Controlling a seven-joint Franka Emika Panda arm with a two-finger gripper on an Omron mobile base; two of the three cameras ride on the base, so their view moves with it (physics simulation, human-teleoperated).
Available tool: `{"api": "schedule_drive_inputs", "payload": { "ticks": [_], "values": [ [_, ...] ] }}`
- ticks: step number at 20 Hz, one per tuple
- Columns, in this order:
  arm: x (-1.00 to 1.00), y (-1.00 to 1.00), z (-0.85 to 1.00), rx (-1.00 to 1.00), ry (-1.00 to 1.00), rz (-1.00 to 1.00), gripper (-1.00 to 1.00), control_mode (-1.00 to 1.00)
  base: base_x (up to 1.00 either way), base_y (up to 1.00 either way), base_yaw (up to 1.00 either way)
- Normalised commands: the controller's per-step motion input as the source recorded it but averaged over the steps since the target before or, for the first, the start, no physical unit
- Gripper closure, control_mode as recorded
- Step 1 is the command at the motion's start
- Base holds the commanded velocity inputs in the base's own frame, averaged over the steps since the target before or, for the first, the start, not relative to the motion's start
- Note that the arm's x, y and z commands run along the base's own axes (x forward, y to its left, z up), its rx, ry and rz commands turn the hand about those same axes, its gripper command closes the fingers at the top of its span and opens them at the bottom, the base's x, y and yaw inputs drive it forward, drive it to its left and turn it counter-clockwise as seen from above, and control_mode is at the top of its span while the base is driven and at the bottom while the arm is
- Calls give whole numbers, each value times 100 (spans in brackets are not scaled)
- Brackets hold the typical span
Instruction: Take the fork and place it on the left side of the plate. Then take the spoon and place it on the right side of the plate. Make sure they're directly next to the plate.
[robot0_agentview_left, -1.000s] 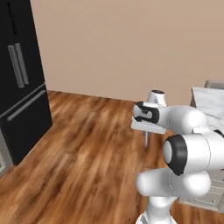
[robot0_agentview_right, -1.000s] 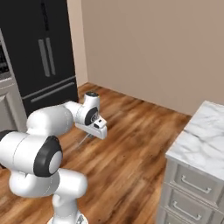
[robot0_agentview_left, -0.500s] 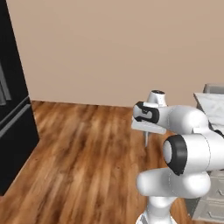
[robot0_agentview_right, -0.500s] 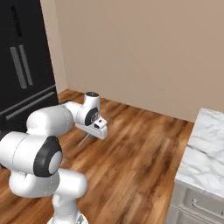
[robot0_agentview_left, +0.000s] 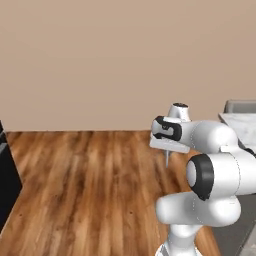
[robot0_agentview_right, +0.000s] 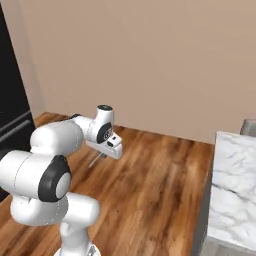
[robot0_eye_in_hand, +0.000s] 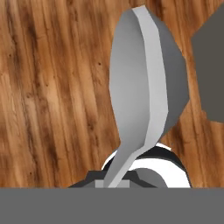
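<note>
My gripper (robot0_eye_in_hand: 114, 181) is shut on the spoon (robot0_eye_in_hand: 142, 83), whose pale round bowl stands up large in the hand view over the wooden floor. From the left base view the gripper (robot0_agentview_left: 167, 149) hangs in mid-air in front of the arm, with the spoon (robot0_agentview_left: 166, 158) as a thin sliver pointing down from it. The right base view has the gripper (robot0_agentview_right: 103, 154) above the floor, the spoon (robot0_agentview_right: 96, 160) slanting down to its left. The fork and the plate are out of view.
A marble counter (robot0_agentview_right: 232, 180) stands at the right, its edge (robot0_agentview_left: 241, 122) behind the arm. The black fridge (robot0_agentview_right: 10, 100) is at the far left, a sliver of it (robot0_agentview_left: 7, 185) in the left base view. Wooden floor (robot0_agentview_left: 85, 180) and a beige wall lie ahead.
Both base views have swung right: the fridge has slid off to the left and the counter has come further in. The arm keeps its pose with the spoon still gripped.
</note>
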Motion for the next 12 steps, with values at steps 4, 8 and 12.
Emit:
{"api": "schedule_drive_inputs", "payload": {
  "ticks": [4, 8, 12],
  "values": [
    [0, 0, 0, 0, 0, 0, 100, 100, 77, 26, -31],
    [0, 0, 0, 0, 0, 0, 100, 100, 78, 26, -30],
    [0, 0, 0, 0, 0, 0, 100, 100, 80, 25, -28]
  ]
}}
